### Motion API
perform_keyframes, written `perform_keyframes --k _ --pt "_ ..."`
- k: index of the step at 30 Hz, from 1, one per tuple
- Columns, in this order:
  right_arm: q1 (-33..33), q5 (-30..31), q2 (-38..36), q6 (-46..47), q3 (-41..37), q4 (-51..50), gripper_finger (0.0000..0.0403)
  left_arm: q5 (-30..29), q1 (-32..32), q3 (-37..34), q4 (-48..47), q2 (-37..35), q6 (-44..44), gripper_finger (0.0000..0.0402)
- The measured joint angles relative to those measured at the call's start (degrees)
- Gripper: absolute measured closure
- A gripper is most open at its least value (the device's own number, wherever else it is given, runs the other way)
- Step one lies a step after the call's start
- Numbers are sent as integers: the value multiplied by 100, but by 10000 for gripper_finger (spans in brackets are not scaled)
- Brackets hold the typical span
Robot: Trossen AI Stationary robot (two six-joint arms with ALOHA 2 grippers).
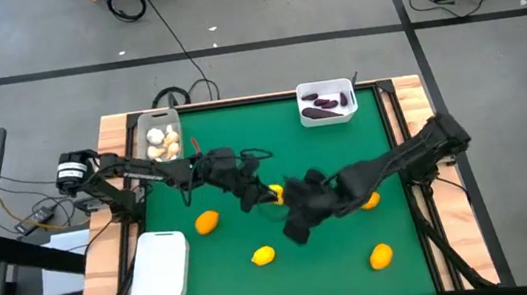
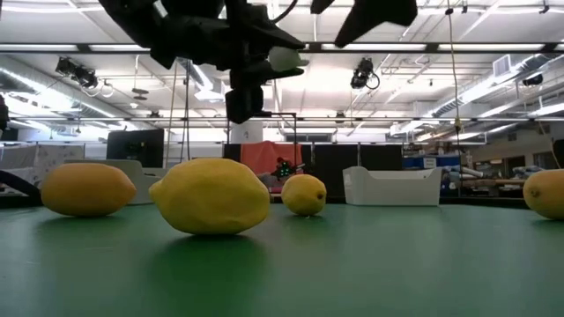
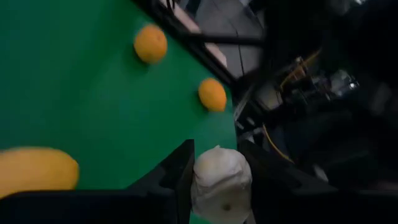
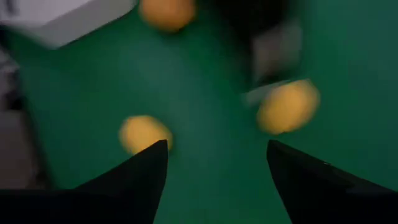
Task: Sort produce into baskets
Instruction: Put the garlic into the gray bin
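Carrying a garlic bulb [image 3: 221,183], the left gripper [image 1: 250,198] sits mid-frame in the high view, fingers [image 3: 180,177] closed around the off-white bulb – the low view shows it lifted well above the mat [image 1: 241,130]. The right gripper [image 1: 296,226] is just beside it, centre of the frame, jaws spread wide and holding nothing – the right wrist view shows bare mat between its fingers [image 4: 146,174].

Progress, judged from the layout:
- Garlic bin [image 1: 143,124] at upper left holds several bulbs; the carried one likely belongs there.
- Eggplant bin [image 1: 325,88] at upper right holds dark purple pieces; none loose on the mat.
- Third bin [image 1: 161,269] at lower left looks empty from above.
- Citrus unsorted: one orange fruit [image 1: 207,222] left of centre, a lemon [image 1: 264,256] at lower centre, another orange fruit [image 1: 381,255] at lower right, and one [image 1: 371,199] partly hidden under the right arm. Something yellow shows between the grippers, too hidden to call.

Roughly halfway: garlic and eggplant nearly done, all citrus left.
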Motion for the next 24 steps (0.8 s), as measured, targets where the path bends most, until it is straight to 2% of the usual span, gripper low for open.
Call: perform_keyframes --k 4,8,13,17,24 --pt "23 501 -288 -139 28 -932 108 165 238 -1 6 4 7 276" --pt "-58 422 -324 -88 6 -1533 114 352 590 -5 -59 4 282 279" --pt "-361 -133 -318 -159 -435 -1328 118 399 1236 -9 -916 -422 983 279" --pt "-696 -1009 -330 -356 -1064 -571 118 -69 1867 -8 -2396 -1029 1662 279" --pt "-1314 -1700 -322 -1080 -2029 906 118 -1517 2793 -11 -4880 -1928 2165 280"
